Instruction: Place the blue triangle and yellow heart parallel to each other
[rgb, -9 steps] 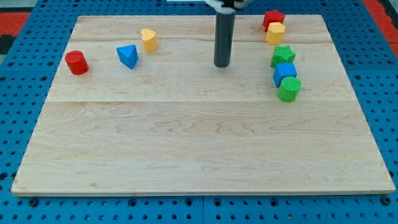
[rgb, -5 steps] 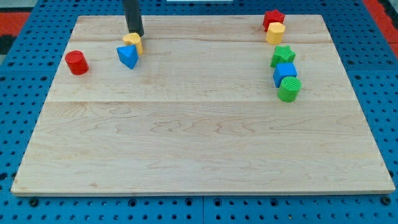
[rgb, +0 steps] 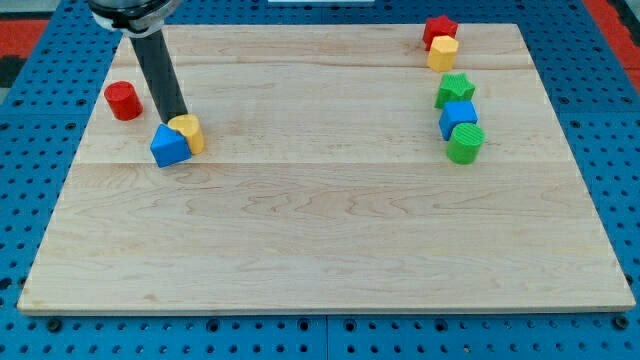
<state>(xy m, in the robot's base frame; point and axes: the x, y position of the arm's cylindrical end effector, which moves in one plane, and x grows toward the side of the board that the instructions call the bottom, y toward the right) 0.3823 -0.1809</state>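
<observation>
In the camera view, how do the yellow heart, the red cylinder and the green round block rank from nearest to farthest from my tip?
1. Yellow heart, touching my tip, at its lower right.
2. Red cylinder, toward the view's left.
3. Green round block, far toward the view's right.

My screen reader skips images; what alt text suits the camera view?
My tip sits just above the touching blue triangle and yellow heart at the wooden board's left; a red cylinder stands farther left.

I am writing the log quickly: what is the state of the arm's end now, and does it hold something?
No jaws, only a rod: my tip holds nothing. It stands at the top edge of the yellow heart, which touches the blue triangle.
</observation>
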